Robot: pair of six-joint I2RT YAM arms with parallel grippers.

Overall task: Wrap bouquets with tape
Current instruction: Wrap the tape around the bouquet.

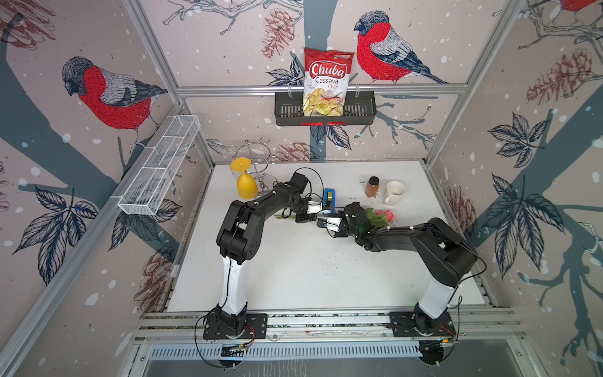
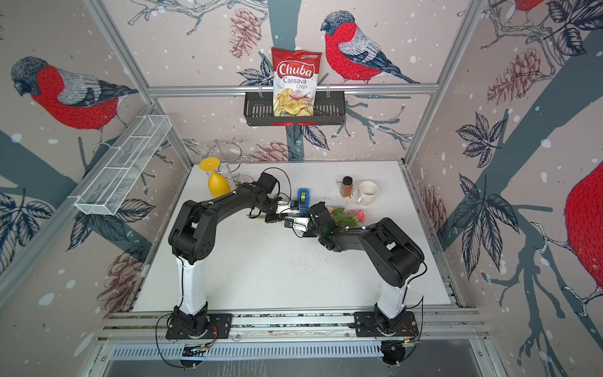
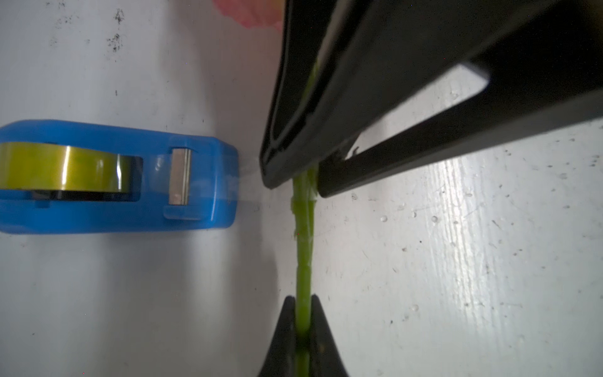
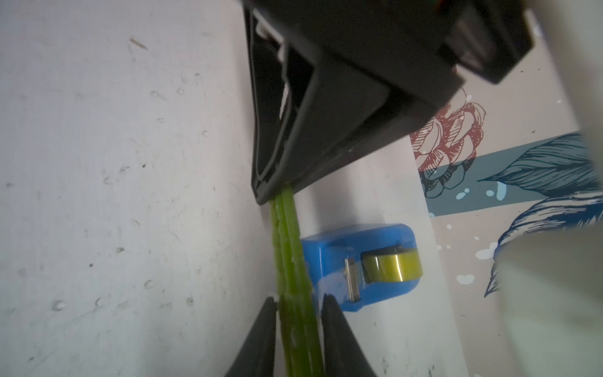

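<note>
The bouquet [image 1: 383, 216] lies on the white table [image 1: 293, 271], with pink blooms and green leaves beside my right wrist and its stems running left. My left gripper [image 1: 305, 218] is shut on the green stems [image 3: 303, 254], as its wrist view shows [image 3: 302, 313]. My right gripper [image 1: 321, 223] is closing round the same stems [image 4: 288, 248], nearer the blooms [image 4: 299, 310]. The two grips sit a short way apart. The tape is a yellowish roll [image 3: 62, 166] in a blue dispenser [image 1: 329, 197], standing just behind the stems. Both top views show the dispenser [image 2: 303, 196] and the bouquet [image 2: 357, 215].
A brown spice jar [image 1: 372, 187] and a white mug [image 1: 394, 192] stand at the back right. A yellow goblet [image 1: 246, 184] hangs upside down on a wire rack [image 1: 257, 153] at the back left. A chips bag [image 1: 328, 81] sits in a black wall basket [image 1: 359, 112].
</note>
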